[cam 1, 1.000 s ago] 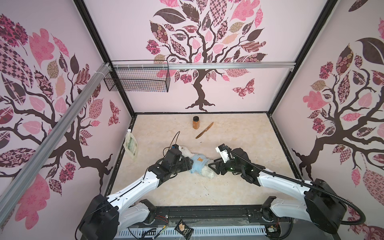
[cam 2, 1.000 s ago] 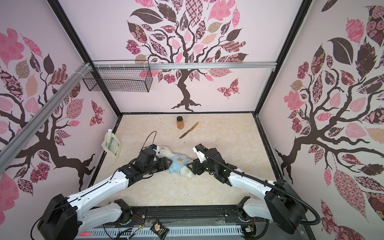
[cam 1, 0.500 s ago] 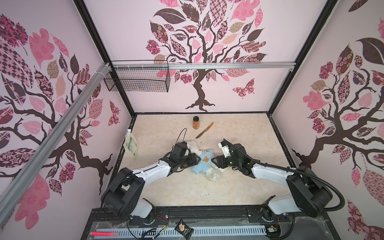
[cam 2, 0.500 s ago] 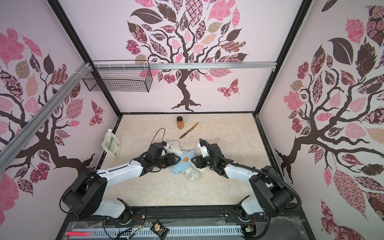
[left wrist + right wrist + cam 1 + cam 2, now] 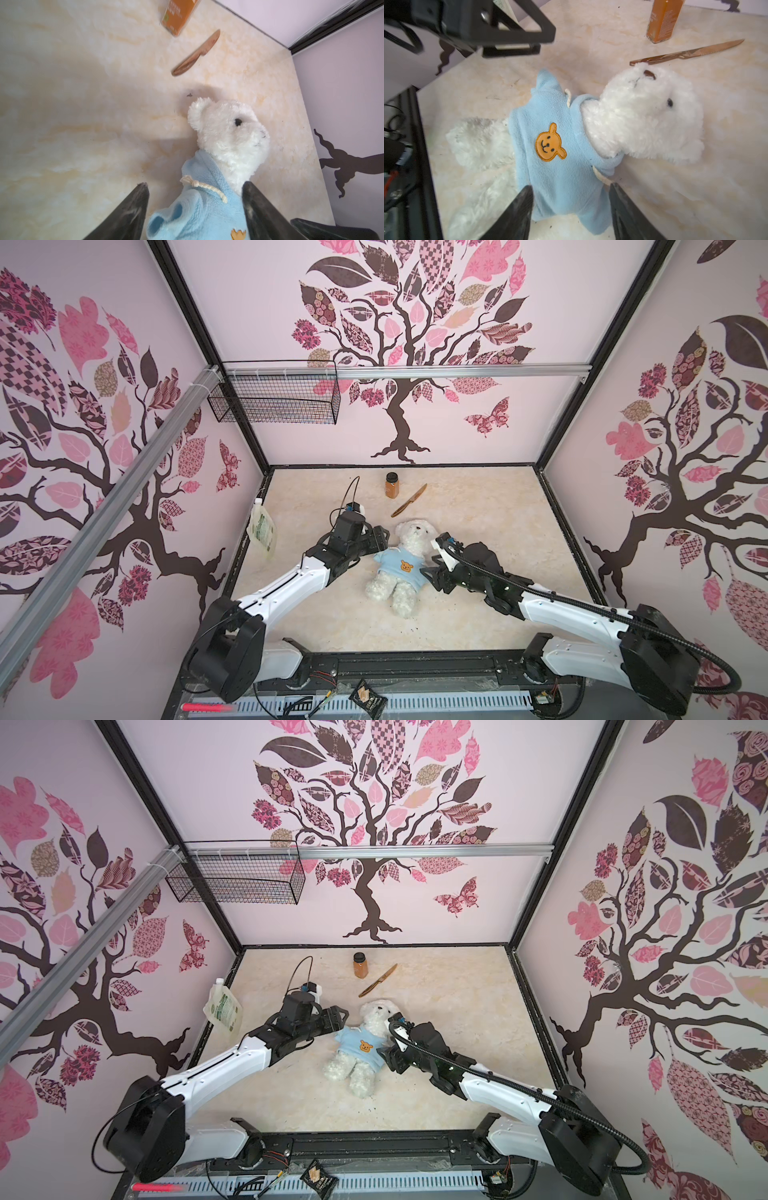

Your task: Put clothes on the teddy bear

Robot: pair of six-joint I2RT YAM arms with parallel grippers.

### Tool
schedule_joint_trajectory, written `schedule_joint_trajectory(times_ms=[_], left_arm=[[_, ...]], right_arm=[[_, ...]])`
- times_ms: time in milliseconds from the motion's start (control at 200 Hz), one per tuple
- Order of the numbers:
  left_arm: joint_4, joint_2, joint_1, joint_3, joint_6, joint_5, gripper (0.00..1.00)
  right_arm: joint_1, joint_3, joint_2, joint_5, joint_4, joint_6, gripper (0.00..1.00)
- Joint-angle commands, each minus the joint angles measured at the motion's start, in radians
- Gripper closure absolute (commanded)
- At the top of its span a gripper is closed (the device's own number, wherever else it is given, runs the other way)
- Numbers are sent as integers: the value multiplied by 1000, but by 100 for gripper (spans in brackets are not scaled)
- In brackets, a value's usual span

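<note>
The bear (image 5: pixel 413 537) lay on its back on the table (image 5: pixel 478 510) between your two grippers, its head pointing away from both arm bases and its legs toward them. The shirt (image 5: pixel 401 566) sat on its torso, collar round the neck and tan patch (image 5: pixel 549 143) facing up. Your left gripper (image 5: pixel 383 538) hovered with its jaws wide just beside the bear's shoulder. The right wrist view showed it near the sleeve (image 5: pixel 164 218) but apart from it. From the left wrist, that sleeve lay just past the tips, its open end showing only blue inside, and the head lay further out beyond them. Your right gripper (image 5: pixel 427 571) stood low on the bear's other side with its jaws parted and its tips at the shirt's edge by the flank. In its own wrist view the fabric filled the gap between the fingers (image 5: pixel 517 207), and I could not tell whether they pressed on it. Well past both grippers, beyond the bear's head, the knife (image 5: pixel 409 500) lay flat with its handle end near the head. The jar (image 5: pixel 392 485) stood upright near the knife, apart from it. Outward of your left gripper, a pouch (image 5: pixel 262 526) leaned at the side wall.
</note>
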Motion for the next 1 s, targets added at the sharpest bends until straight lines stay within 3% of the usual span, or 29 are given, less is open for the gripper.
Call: schedule_joint_trajectory(times_ms=[0,175,525,580,705,870,995], left_arm=[[-87,-62,1,-22,51,-61,25],[-160,-164,2,-80,46,-50,25],[-186,-250,1,-161,8,1,25],[-188,-251,2,-166,4,11,25],[-169,-255,2,-185,33,103,25],[-157,-307,-5,-219,97,110,24],[-98,-339,-30,-239,139,123,22]], right_arm=[[93,77,63,195,-7,-196,35],[220,138,179,322,22,-299,33],[238,175,328,364,58,-365,41],[237,174,332,370,63,-363,47],[238,167,321,394,78,-334,72],[235,140,258,348,112,-271,90],[211,137,219,281,116,-193,98]])
